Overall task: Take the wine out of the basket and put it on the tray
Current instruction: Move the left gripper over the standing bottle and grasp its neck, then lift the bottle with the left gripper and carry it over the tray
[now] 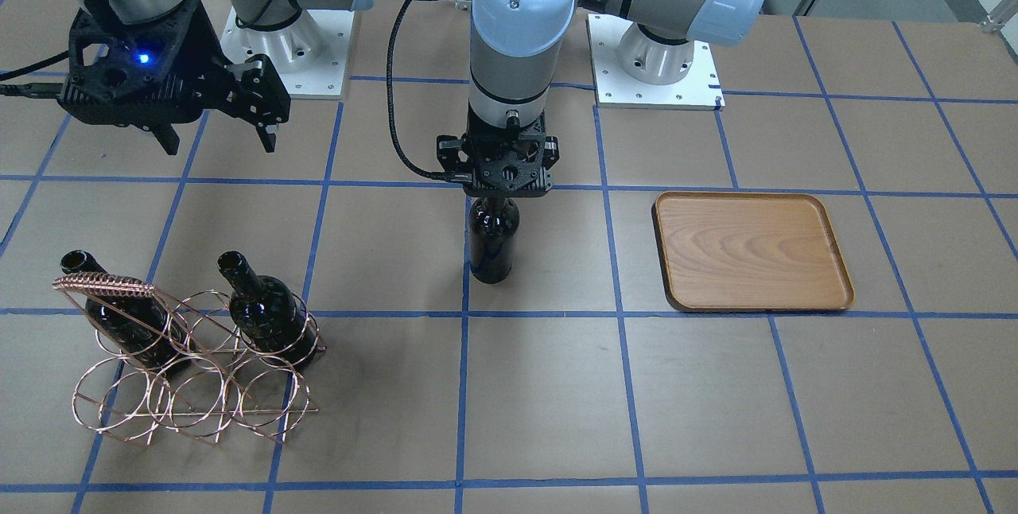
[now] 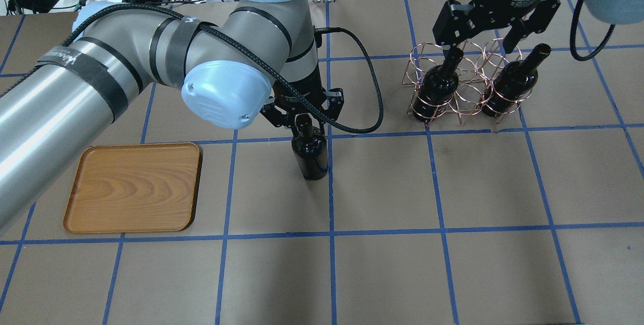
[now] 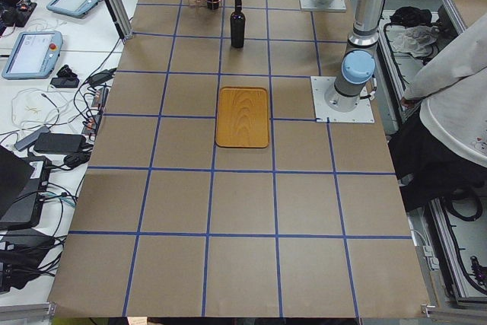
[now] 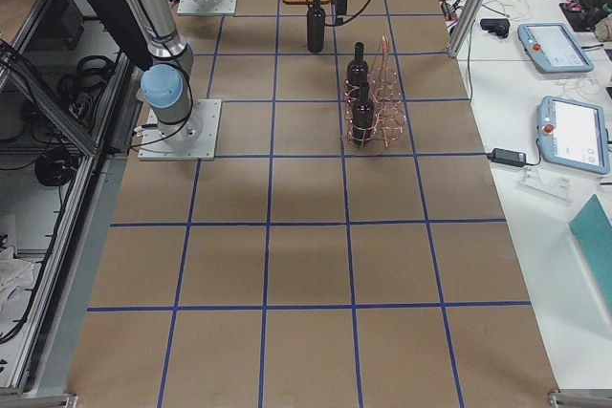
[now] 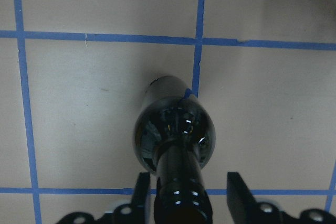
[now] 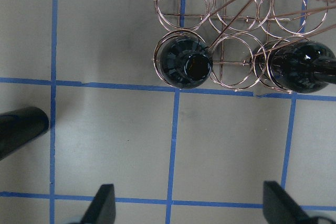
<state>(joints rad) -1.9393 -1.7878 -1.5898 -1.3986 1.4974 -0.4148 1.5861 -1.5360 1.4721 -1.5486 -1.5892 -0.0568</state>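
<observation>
Straddling wine [image 5: 174, 129] neck — left fingers [image 5: 140, 195]; apart

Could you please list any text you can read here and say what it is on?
"2F Adaptive": on the body of the right gripper, overhead view; the rest is unreadable.
White lettering on the left arm's black strap: too blurred to read.
The wine: no label.

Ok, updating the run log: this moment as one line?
left pincer open around wine neck | wine upright on table | right pincer open, raised near basket | tray holds no wine
</observation>
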